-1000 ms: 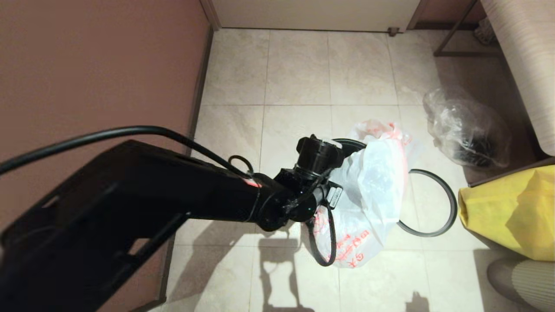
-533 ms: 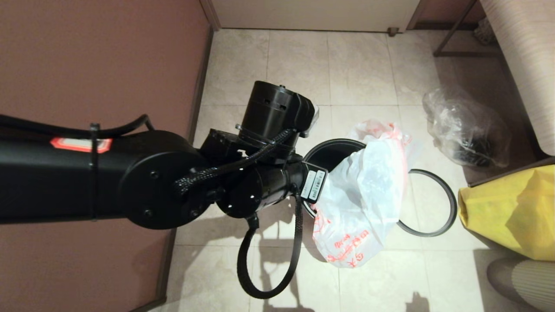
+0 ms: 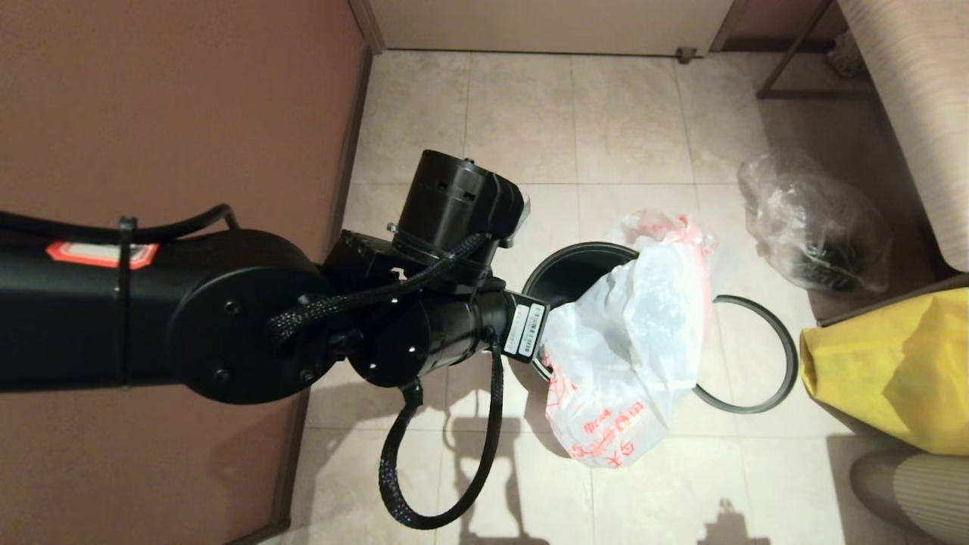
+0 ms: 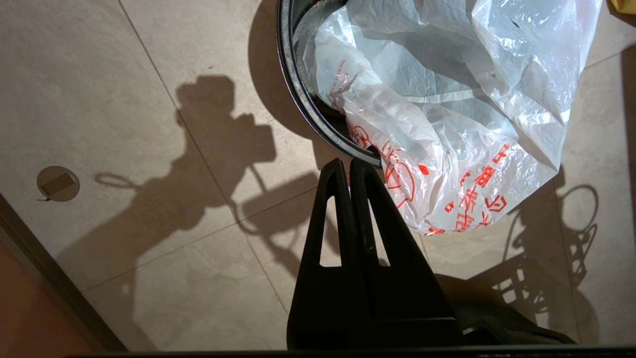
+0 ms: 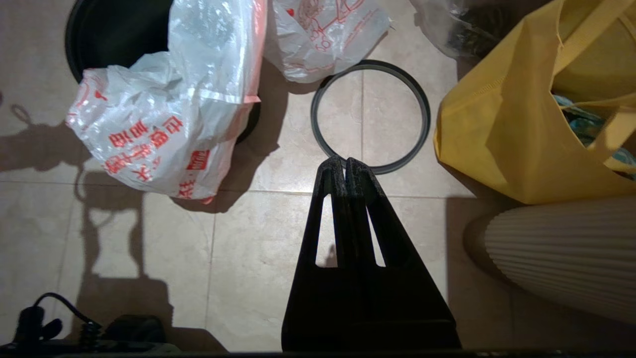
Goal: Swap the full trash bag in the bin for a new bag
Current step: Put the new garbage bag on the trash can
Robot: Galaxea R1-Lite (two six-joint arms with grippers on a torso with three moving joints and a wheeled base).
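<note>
The left arm has swung up and back from the bin (image 3: 564, 269) since a second ago — left gripper (image 4: 350, 166) clenched on nothing, right gripper (image 5: 344, 166) likewise — leaving the new bag (image 3: 632, 356) draped half over the rim, so next it needs spreading inside and the grey ring (image 3: 783, 356) pressing on.

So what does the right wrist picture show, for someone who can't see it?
The right gripper, shut and empty, hangs above a tiled floor. Below it lie a loose grey ring, a white-and-red bag draped over a black bin, and a yellow bag.
</note>
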